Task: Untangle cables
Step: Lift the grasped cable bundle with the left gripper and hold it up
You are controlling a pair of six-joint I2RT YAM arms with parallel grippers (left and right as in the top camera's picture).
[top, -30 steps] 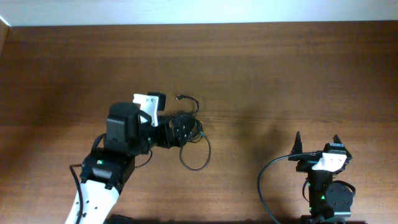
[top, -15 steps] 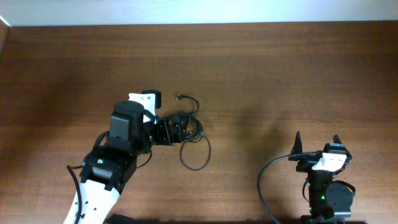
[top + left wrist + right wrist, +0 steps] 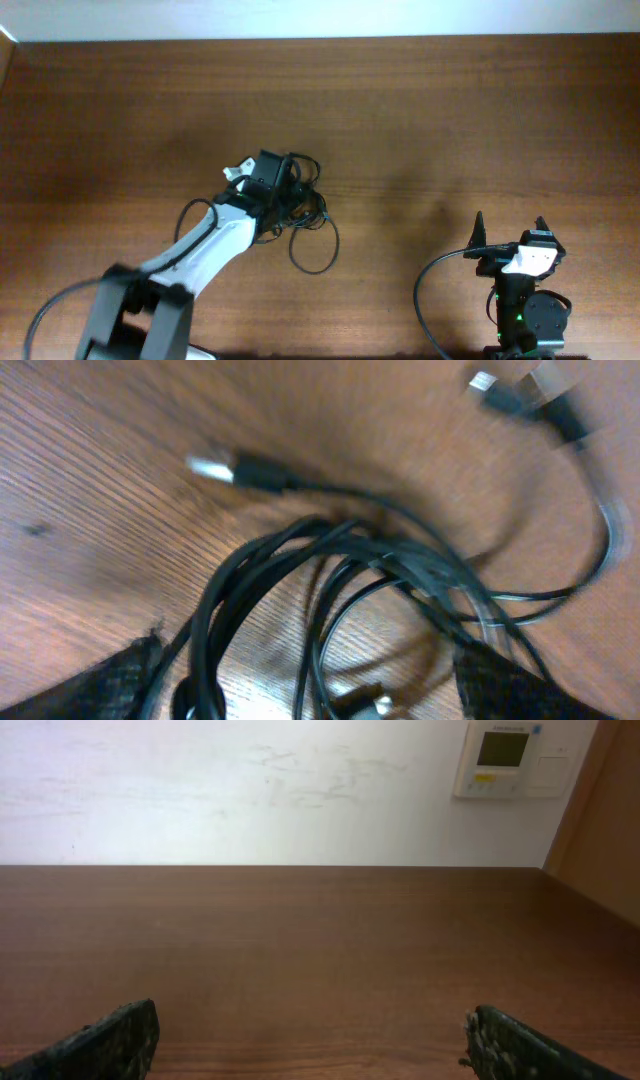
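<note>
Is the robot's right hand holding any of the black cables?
No, the right gripper is open with only the table between its fingers, and the cables lie far off to its side.

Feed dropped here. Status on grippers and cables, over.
Left gripper open, over the cables. Right gripper open, empty, far right. Cables tangled in one clump. Nothing in the way.

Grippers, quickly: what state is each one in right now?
Left gripper: open, over the cables, gripping nothing.
Right gripper: open, empty.
</note>
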